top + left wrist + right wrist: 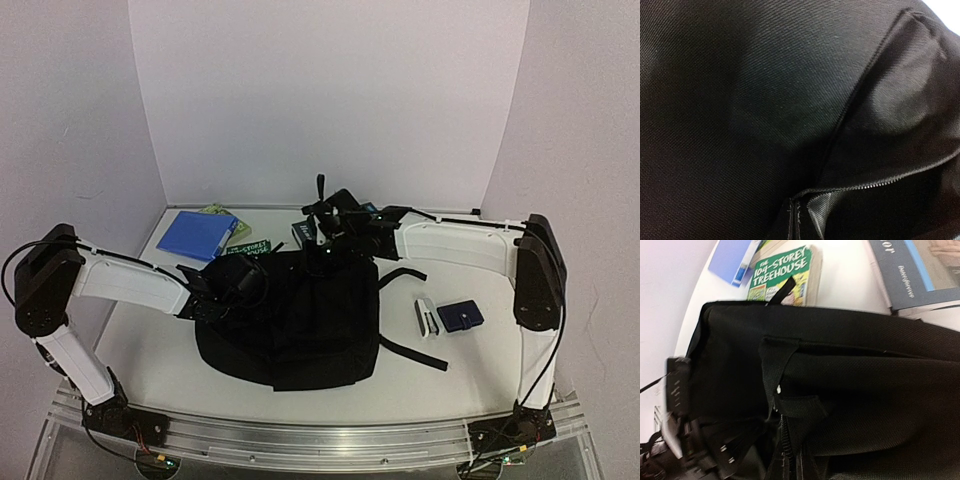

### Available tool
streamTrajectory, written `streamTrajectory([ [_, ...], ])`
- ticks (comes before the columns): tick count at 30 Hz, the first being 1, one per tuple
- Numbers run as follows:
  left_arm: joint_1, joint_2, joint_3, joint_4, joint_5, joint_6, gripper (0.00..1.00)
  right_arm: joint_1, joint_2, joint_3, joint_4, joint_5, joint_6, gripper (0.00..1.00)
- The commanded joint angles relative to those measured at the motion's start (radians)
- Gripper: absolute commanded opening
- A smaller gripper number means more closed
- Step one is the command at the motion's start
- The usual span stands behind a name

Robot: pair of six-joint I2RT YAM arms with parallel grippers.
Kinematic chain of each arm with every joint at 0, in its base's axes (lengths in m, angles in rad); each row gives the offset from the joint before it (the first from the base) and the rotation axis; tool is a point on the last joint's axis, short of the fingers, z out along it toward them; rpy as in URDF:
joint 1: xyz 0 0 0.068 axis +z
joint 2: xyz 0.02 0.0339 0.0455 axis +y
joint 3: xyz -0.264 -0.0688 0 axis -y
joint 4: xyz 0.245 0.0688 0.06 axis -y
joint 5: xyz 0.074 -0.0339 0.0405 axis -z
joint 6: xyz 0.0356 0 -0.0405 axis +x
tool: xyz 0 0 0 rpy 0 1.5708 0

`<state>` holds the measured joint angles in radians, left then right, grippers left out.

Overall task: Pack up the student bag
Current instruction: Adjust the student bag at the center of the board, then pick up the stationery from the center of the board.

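The student bag (290,325), a large black backpack, lies flat in the middle of the table with its straps (405,350) trailing right. At its upper left corner my left gripper (243,282) is shut, and the left wrist view shows it (793,206) pinching black fabric beside a line of zipper teeth (900,179). Over the bag's far top edge my right gripper (326,256) is also shut. In the right wrist view it (791,460) clamps the bag's fabric (865,390), with the zipper (784,437) running between its fingers.
Behind the bag lie a blue folder (195,235), a green Treehouse book (250,247) and a blue-grey book (920,270). To the bag's right sit a small white item (427,317) and a dark-blue pouch (460,316). White walls enclose the table.
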<state>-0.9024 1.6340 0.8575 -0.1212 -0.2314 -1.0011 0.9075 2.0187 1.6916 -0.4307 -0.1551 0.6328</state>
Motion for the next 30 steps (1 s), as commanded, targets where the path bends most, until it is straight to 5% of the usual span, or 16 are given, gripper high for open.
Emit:
streamTrajectory([
  [1, 0.035, -0.02, -0.021, -0.043, -0.057, -0.072, 0.0, -0.018, -0.12, -0.026, 0.043, -0.041, -0.011, 0.0],
  [4, 0.055, -0.057, -0.069, 0.031, -0.013, -0.063, 0.03, -0.022, -0.145, -0.041, 0.049, -0.035, -0.022, 0.03],
  [9, 0.056, -0.048, -0.016, 0.146, 0.161, 0.092, 0.17, -0.022, -0.223, -0.085, 0.052, -0.018, -0.043, 0.51],
  [13, 0.056, -0.091, 0.012, 0.15, 0.216, 0.148, 0.35, -0.031, -0.379, -0.195, 0.045, 0.068, -0.03, 0.71],
  [22, 0.059, -0.331, -0.012, -0.052, 0.126, 0.152, 0.74, -0.192, -0.652, -0.618, 0.005, 0.121, 0.024, 0.86],
  [30, 0.069, -0.483, -0.05, -0.082, 0.124, 0.134, 0.93, -0.303, -0.627, -0.814, 0.009, 0.197, 0.014, 0.92],
])
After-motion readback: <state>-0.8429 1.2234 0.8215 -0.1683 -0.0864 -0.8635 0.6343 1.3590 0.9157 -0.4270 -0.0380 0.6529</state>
